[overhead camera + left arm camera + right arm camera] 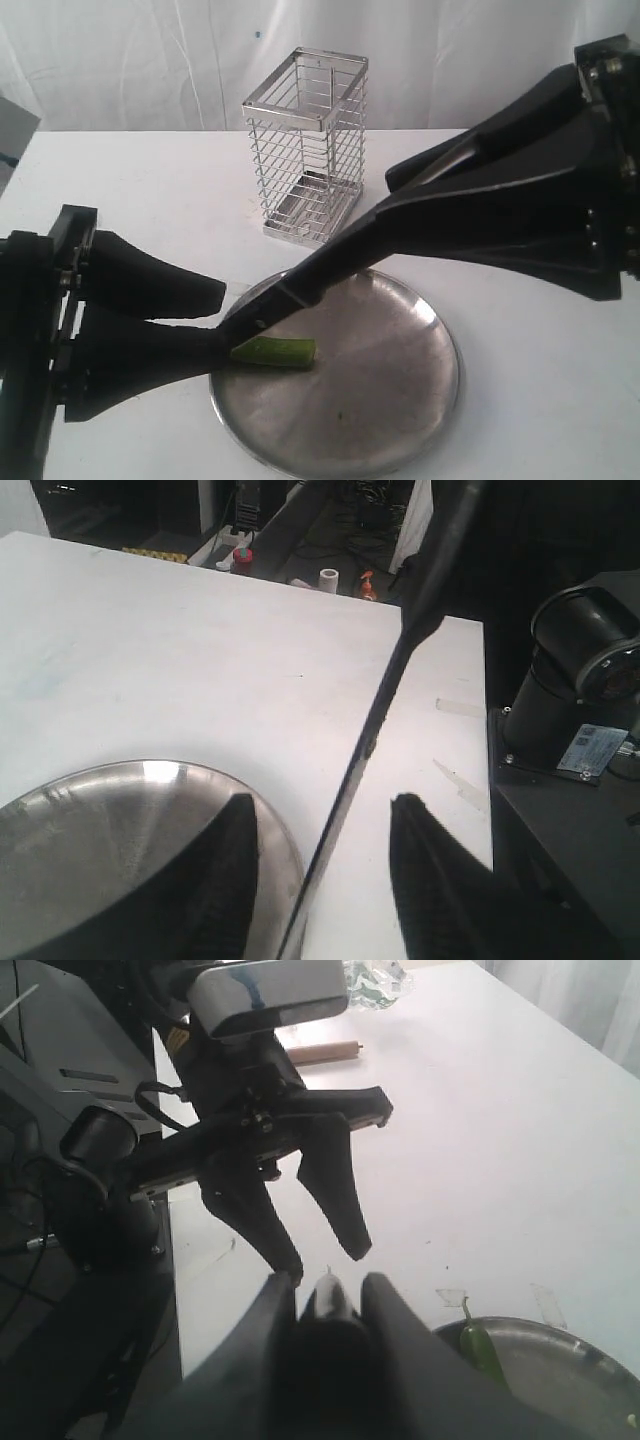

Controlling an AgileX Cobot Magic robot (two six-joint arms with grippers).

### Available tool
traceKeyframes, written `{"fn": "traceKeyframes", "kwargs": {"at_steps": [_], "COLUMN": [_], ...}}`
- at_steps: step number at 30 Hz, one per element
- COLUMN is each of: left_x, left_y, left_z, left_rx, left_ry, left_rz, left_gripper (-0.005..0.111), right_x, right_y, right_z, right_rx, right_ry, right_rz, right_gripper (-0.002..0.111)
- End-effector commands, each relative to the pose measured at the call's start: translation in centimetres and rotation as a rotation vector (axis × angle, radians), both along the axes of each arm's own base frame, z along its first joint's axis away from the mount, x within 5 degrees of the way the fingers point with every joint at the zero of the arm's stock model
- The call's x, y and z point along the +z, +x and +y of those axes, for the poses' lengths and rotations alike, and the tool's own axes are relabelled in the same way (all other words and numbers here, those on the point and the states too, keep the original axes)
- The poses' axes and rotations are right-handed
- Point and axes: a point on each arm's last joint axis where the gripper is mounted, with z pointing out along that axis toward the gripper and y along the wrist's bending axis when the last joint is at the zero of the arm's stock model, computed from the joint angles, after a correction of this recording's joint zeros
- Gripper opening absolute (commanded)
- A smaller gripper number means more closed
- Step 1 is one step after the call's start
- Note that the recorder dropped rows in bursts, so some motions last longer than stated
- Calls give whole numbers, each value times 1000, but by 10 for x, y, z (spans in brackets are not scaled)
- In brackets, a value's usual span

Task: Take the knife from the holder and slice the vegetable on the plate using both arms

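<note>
My right gripper (310,280) is shut on the black handle of the knife (255,322), which slants down high above the plate. The green vegetable (275,352) lies on the grey steel plate (400,400), well below the blade. My left gripper (223,318) is open, one finger on each side of the blade well above the plate. In the left wrist view the knife (380,720) runs between the open left gripper (325,802) fingers, beside the plate (100,820). The right wrist view shows the right gripper (328,1285), the vegetable (478,1345) and the plate (570,1360).
The wire holder (305,150) stands upright behind the plate with nothing in it. White table (150,200) extends around it. A wooden stick (320,1053) lies on the table far behind the left arm. The right arm's base (575,670) stands at the table edge.
</note>
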Motion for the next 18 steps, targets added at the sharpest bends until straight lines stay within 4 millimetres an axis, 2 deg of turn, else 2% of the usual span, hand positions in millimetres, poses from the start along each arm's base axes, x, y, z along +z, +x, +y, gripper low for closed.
{"fn": "traceKeyframes", "kwargs": {"at_steps": [1,9,18], "left_x": [-2,-10,-9], "left_y": [2,10,11], "left_z": [-1,-4,-3], "left_rx": [-12,-18,-11], "left_ry": [7,28,32], "left_rz": [7,29,22], "left_gripper": [47,47,47], "right_x": [8,6,5], "right_y": [-1,3,2], "right_z": [4,6,5], "right_rx": [47,57,67], "right_ry": [45,43,23], "right_rz": [-13,-4,-12], "right_gripper": [0,0,0]}}
